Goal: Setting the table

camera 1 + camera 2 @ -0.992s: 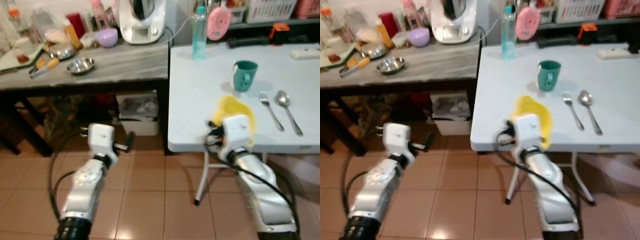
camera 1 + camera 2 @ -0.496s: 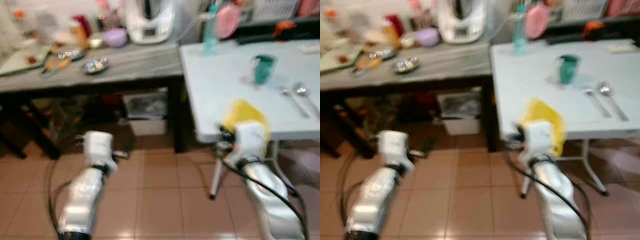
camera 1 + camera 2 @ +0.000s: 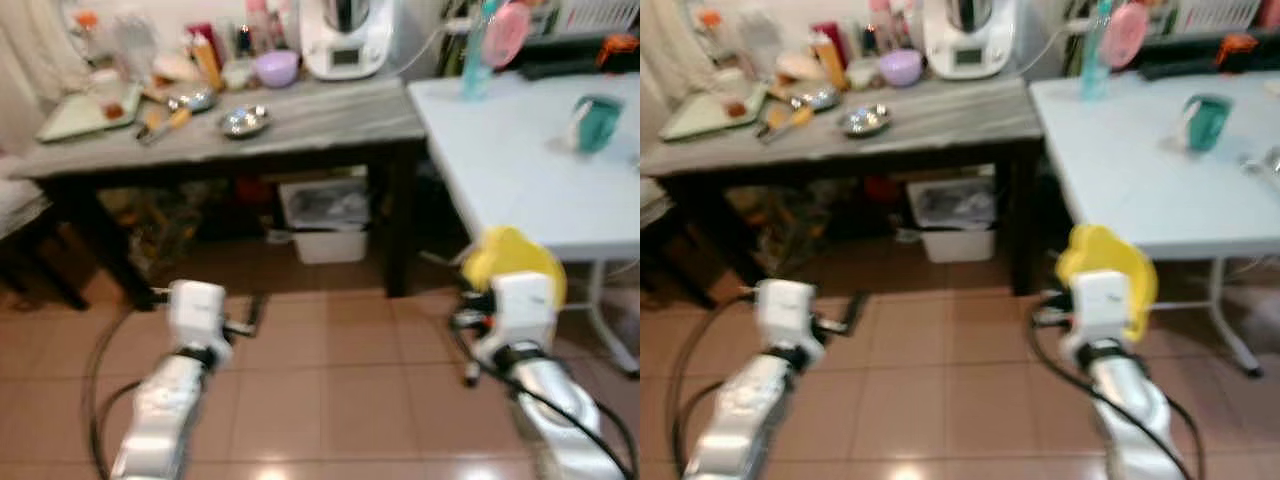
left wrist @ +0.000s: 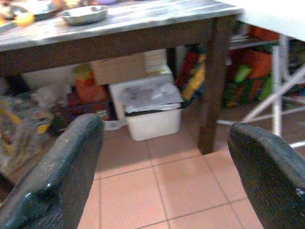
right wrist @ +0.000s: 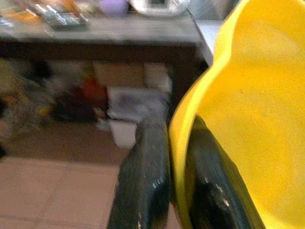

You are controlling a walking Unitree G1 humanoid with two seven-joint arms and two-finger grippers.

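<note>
Ahead of my right end effector (image 5: 176,191) and off to its right stands the white desk (image 3: 520,170), with the green mug (image 3: 598,108) far across it; the dark desk (image 3: 250,125) lies ahead of my left end effector (image 4: 162,157), whose fingers stand wide apart and empty over the tiled floor (image 3: 330,390). My right end effector is clamped on the rim of the yellow plate (image 5: 243,119), held short of the white desk. That thin edge grip could let the plate slip or swing as I walk, and its edge might knock the desk's rim.
</note>
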